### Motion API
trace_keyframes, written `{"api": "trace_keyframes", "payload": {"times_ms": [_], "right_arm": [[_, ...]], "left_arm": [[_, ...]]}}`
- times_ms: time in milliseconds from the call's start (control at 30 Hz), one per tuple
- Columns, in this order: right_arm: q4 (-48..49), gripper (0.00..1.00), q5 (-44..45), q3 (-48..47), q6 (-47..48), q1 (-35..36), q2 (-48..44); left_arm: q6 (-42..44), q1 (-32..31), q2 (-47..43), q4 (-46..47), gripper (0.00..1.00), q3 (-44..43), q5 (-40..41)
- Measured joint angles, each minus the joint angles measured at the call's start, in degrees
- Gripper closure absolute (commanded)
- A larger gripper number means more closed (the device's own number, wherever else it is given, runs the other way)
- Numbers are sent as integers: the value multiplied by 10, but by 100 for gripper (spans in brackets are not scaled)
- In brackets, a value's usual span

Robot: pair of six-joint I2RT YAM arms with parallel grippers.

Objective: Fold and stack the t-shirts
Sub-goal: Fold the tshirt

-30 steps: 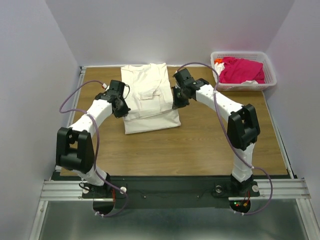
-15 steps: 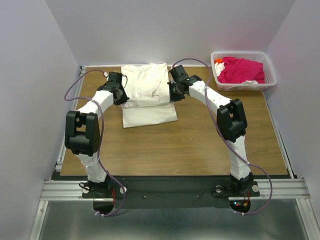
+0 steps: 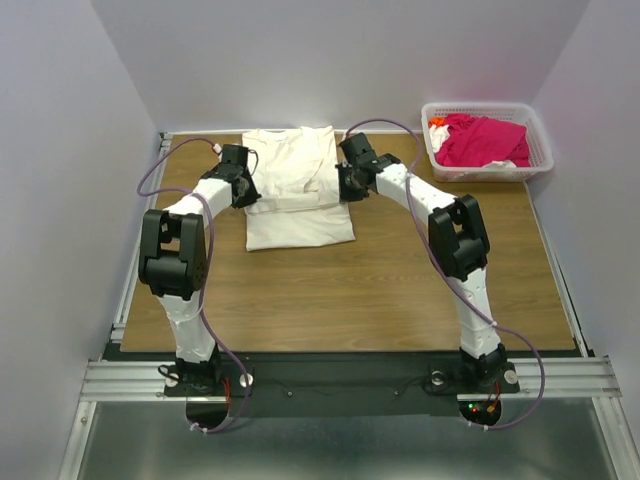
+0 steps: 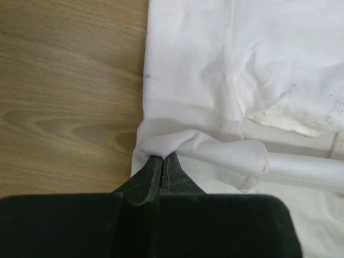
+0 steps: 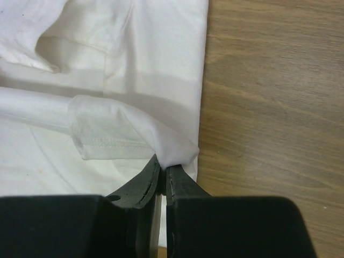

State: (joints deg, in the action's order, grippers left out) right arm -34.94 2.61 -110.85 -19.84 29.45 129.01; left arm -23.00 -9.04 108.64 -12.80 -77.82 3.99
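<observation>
The off-white t-shirt (image 3: 295, 165) lies at the far middle of the table (image 3: 350, 290), partly folded, with its near hem turned up into a fold that runs across it between the two arms. The left end effector (image 4: 162, 159) sits at the shirt's left edge, its fingers pressed together on a pinch of the hem cloth. The right end effector (image 5: 163, 167) mirrors it at the right edge, closed tight on the other corner of the same fold. Both pinched corners sit close to where the shirt meets bare wood. The pink t-shirt (image 3: 482, 140) lies bunched in the white basket (image 3: 540, 155) at the far right corner, well apart from both arms. In all there are several t-shirts, one basket and two end effectors, both gripping the same shirt
</observation>
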Motion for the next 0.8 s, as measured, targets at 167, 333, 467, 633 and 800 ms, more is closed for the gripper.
{"api": "trace_keyframes", "payload": {"times_ms": [167,333,467,633,800], "right_arm": [[13,87,0,0,0,-1,18],[15,67,0,-2,7,-1,26],[16,57,-1,-9,16,-2,21],[19,59,-5,1,21,3,-20],[30,65,-17,11,21,21,-55]], "left_arm": [[-1,1,13,5,83,0,6],[-6,2,12,9,46,0,14],[-6,3,-9,7,24,2,21],[-16,-9,-118,9,35,44,27],[-31,-70,-186,19,59,86,30]]}}
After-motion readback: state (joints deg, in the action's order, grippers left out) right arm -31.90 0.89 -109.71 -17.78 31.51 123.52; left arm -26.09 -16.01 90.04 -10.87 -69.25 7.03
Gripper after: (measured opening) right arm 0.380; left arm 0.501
